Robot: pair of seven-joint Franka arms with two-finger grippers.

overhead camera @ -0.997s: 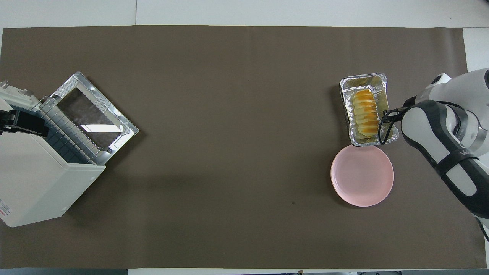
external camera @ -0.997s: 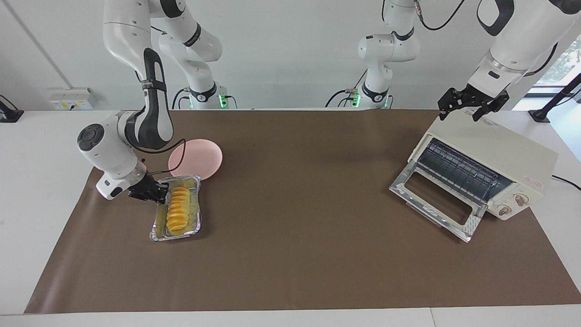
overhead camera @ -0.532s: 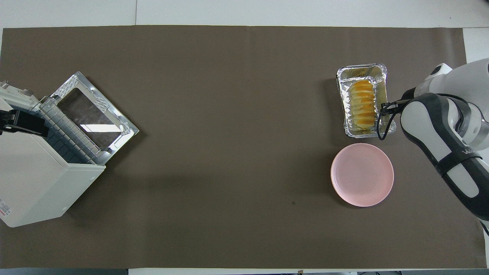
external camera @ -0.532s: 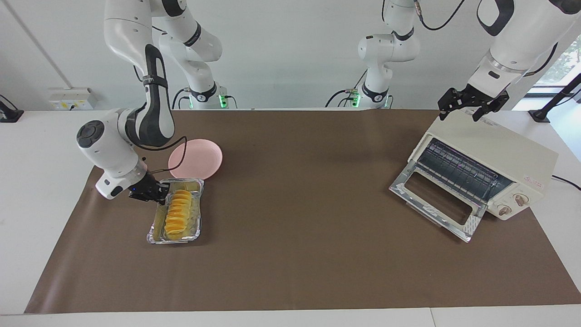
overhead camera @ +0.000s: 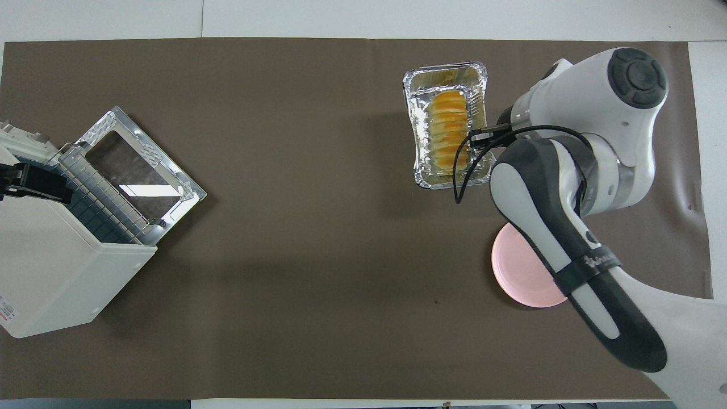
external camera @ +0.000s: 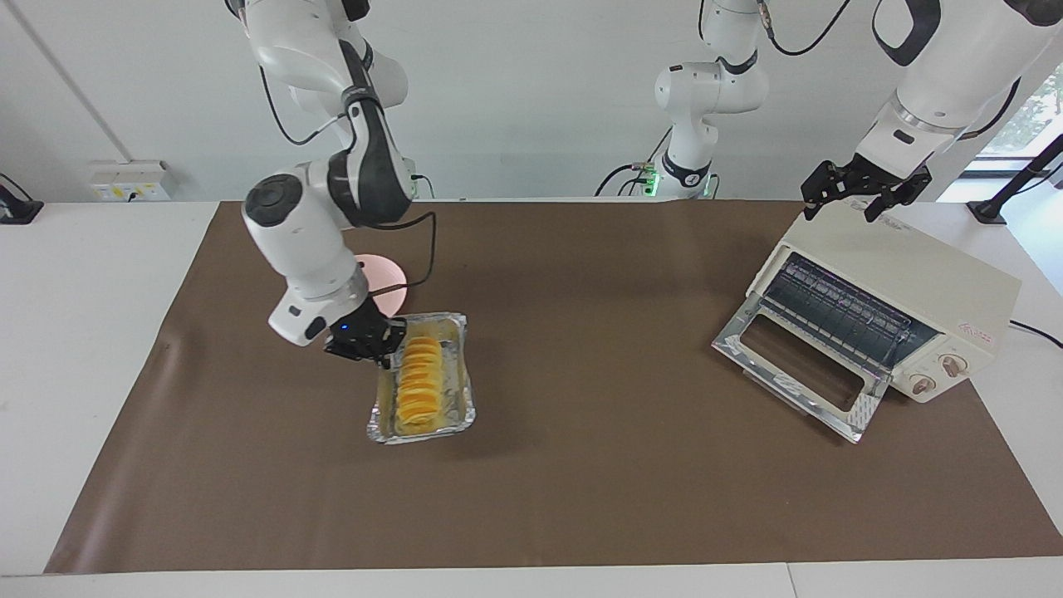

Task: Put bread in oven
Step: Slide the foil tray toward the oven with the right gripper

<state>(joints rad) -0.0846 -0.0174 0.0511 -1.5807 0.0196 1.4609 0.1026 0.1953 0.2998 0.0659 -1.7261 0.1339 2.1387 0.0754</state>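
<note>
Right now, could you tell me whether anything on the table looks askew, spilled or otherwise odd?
Nothing is spilled or damaged. The oven sits skewed on the brown mat, its glass door dropped open. The foil tray carrying the bread hangs tilted off the table, pinched at one rim by the right gripper. The left gripper waits over the oven.

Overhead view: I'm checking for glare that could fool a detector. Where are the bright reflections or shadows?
Overhead view: a white glare patch on the oven door glass; the foil tray glints; soft shadow beside the oven. Facing view: the foil tray casts a faint shadow on the brown mat.
</note>
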